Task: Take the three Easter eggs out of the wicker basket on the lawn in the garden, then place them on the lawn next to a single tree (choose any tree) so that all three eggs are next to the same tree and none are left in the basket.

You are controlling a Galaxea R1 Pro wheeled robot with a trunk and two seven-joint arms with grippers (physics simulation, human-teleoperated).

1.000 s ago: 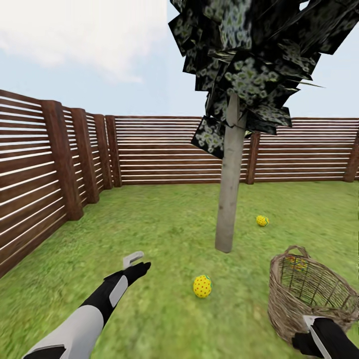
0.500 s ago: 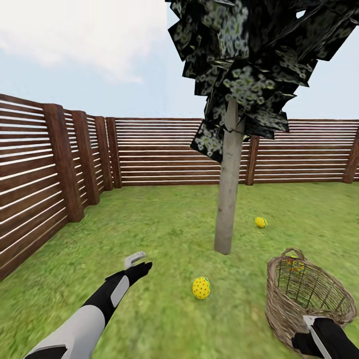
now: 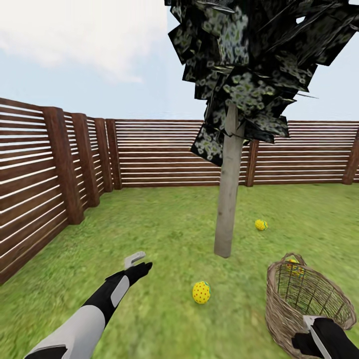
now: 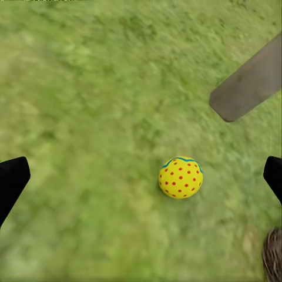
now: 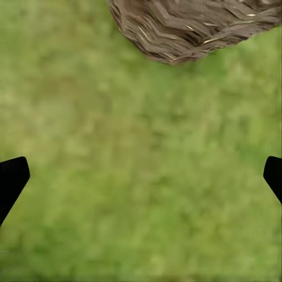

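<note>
Round dotted egg [image 3: 201, 292] beside woven basket [image 3: 304, 304].

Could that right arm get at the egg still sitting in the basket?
Probably yes. The right gripper hangs open beside the basket, whose top is open; the egg lies against the far wall.

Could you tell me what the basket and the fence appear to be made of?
The basket looks like brown wicker: open weave with strands crossing and gaps showing through. The fence looks like dark-stained wood: horizontal slats between thick posts, with a matte finish.
</note>
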